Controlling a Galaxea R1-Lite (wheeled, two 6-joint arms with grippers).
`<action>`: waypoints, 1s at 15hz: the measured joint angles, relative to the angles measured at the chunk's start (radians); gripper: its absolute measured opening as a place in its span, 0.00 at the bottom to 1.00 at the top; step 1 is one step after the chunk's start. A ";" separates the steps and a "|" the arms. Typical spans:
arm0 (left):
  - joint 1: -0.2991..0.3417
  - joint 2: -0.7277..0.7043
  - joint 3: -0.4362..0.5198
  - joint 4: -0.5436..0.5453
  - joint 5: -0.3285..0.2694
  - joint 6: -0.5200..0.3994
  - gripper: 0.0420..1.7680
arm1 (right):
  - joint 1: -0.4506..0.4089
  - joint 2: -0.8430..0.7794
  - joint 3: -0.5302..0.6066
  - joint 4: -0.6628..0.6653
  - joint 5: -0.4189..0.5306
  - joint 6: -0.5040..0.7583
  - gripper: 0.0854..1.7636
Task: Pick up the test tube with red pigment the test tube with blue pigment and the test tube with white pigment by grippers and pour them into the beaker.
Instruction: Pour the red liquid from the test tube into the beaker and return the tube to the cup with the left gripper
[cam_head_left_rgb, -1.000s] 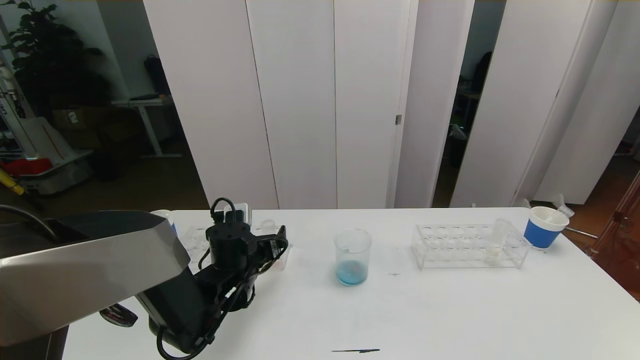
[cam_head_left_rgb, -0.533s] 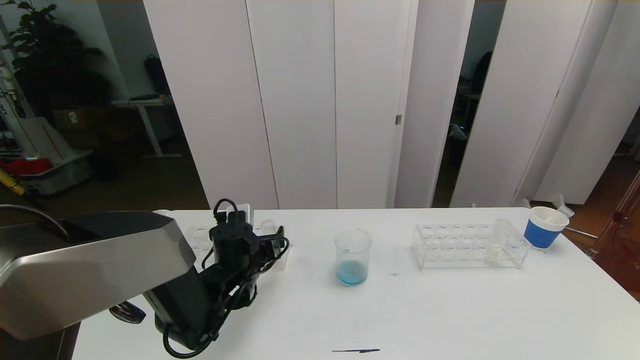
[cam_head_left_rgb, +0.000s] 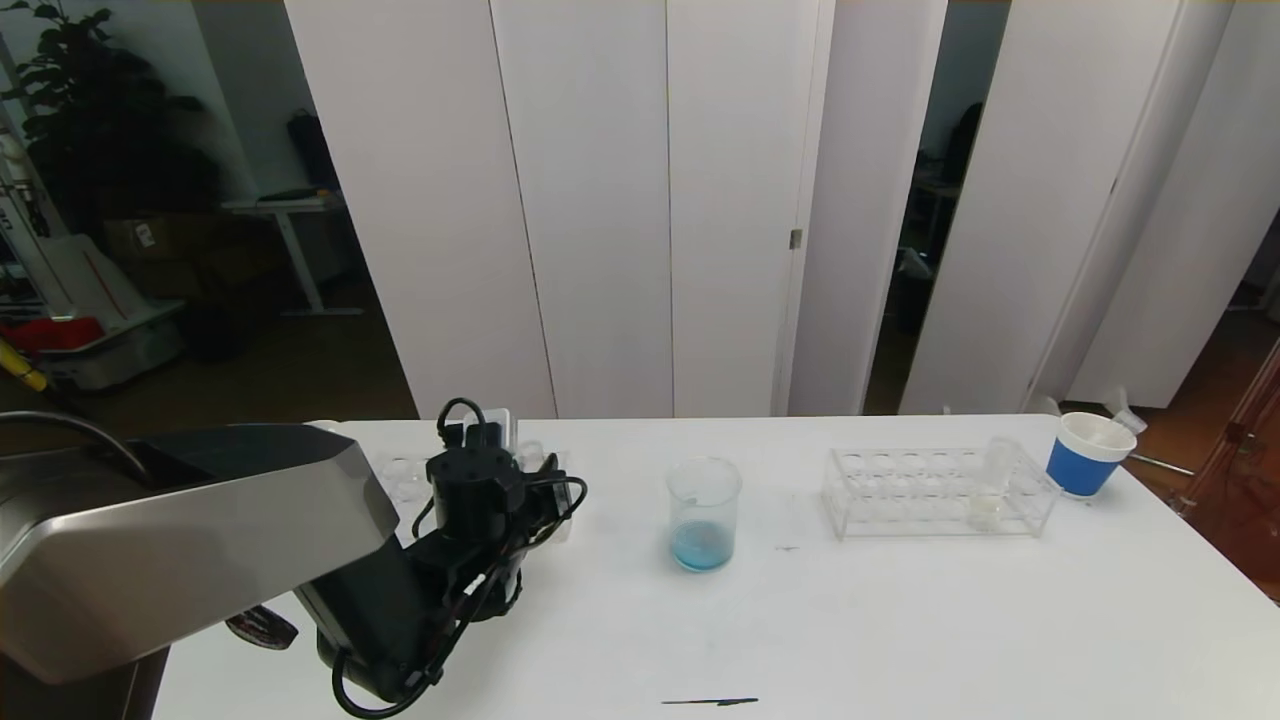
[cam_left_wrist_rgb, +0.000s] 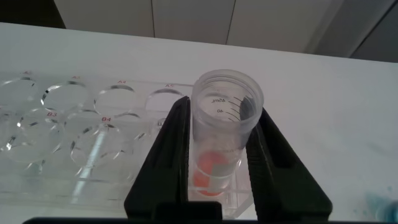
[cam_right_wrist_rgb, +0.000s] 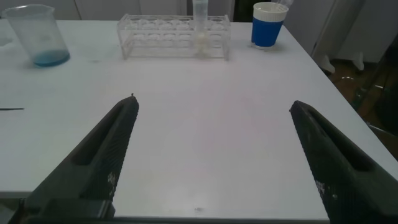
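With the left gripper (cam_left_wrist_rgb: 219, 158) clamped on the test tube with red pigment (cam_left_wrist_rgb: 222, 134) standing in its rack (cam_left_wrist_rgb: 74, 134), lift straight up, keeping it upright, before carrying it to the beaker (cam_head_left_rgb: 704, 513).

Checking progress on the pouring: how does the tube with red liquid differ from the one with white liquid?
The red tube is clamped in the left tool at the left rack; the white tube stands untouched in the right rack. Their liquids are orange-red and cream-white. Both are clear, upright, nearly empty.
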 joint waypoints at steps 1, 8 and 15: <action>0.000 0.000 0.000 0.000 0.000 0.000 0.33 | 0.000 0.000 0.000 0.000 0.000 0.000 0.99; -0.004 -0.016 0.007 0.007 0.000 0.002 0.33 | 0.000 0.000 0.000 0.000 0.000 0.000 0.99; -0.010 -0.064 0.013 -0.028 -0.001 0.077 0.32 | 0.000 0.000 0.000 0.000 0.000 0.000 0.99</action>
